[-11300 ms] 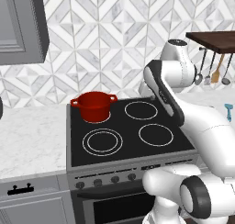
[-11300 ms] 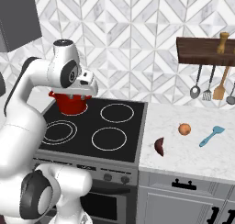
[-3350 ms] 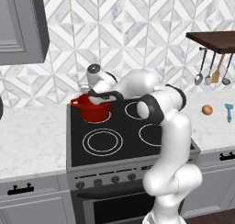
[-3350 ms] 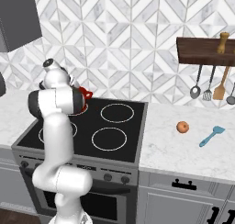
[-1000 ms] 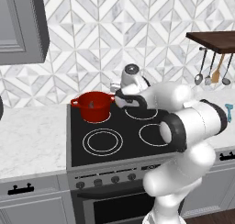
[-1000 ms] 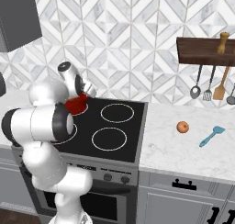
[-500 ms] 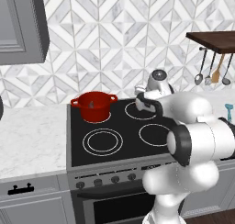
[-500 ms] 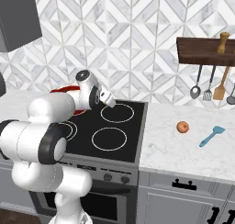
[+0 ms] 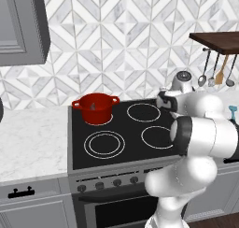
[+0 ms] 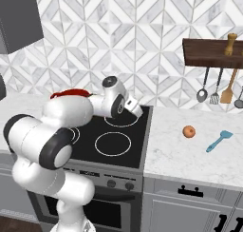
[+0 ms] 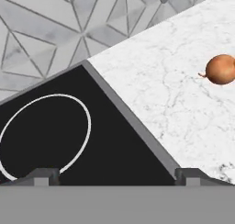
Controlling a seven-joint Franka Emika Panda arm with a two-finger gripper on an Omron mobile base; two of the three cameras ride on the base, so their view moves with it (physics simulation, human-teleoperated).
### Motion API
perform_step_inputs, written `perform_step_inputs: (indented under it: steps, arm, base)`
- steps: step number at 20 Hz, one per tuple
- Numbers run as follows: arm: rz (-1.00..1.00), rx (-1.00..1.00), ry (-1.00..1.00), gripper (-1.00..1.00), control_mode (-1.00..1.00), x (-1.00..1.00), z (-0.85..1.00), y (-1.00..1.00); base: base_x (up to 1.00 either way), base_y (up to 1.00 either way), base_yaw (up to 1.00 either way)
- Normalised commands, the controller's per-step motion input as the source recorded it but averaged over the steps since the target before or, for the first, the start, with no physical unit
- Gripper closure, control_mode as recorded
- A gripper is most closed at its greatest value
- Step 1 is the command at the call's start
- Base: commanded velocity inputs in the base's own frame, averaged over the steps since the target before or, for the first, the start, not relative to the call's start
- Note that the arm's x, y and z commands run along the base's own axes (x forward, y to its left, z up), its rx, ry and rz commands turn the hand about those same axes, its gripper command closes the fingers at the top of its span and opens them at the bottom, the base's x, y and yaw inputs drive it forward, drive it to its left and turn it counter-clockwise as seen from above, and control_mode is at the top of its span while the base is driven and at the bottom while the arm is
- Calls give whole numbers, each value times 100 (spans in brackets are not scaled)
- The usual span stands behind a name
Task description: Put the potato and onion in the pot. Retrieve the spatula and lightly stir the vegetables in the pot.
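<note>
The red pot (image 9: 95, 109) stands on the stove's back left burner, and a small pale lump lies in its dark inside; I cannot tell if it is the potato. Behind my arm, the pot's rim (image 10: 71, 91) peeks out. The orange-brown onion (image 10: 189, 131) lies on the marble counter right of the stove, with the teal spatula (image 10: 218, 140) beyond it. My gripper (image 10: 138, 109) hovers over the stove's back right burner, open and empty, well short of the onion (image 11: 221, 69). Both fingertips (image 11: 46, 175) stand wide apart in the hand view.
Grey ladles and a wooden utensil (image 10: 229, 91) hang under a dark shelf (image 10: 211, 53) at the back right. The black stove top (image 9: 116, 138) has several ring burners. Its raised edge (image 11: 133, 122) runs between gripper and marble counter (image 10: 190, 155). A grey cabinet (image 9: 21, 31) hangs at the upper left.
My arm has swung right, from above the pot to the stove's back right burner. The jaws stayed open. A dark lump that lay near the onion at first is gone from the counter.
</note>
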Motion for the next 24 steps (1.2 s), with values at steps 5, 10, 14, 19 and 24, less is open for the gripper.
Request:
perform_step_inputs:
  steps: [5, 10, 14, 19, 24]
  arm:
    - [-6, 0, 5, -100, -100, -4, -11, -100]
    - [-3, 0, 5, -100, -100, 0, -29, -100]
    - [0, 0, 2, -100, -100, 0, -30, -96]
    - [0, 0, 6, -100, -100, 2, -33, -96]
    - [0, 0, 3, -100, -100, 10, -21, -65]
  base:
    - [0, 0, 0]
    - [0, 0, 0]
    - [0, 0, 0]
    - [0, 0, 0]
    - [0, 0, 0]
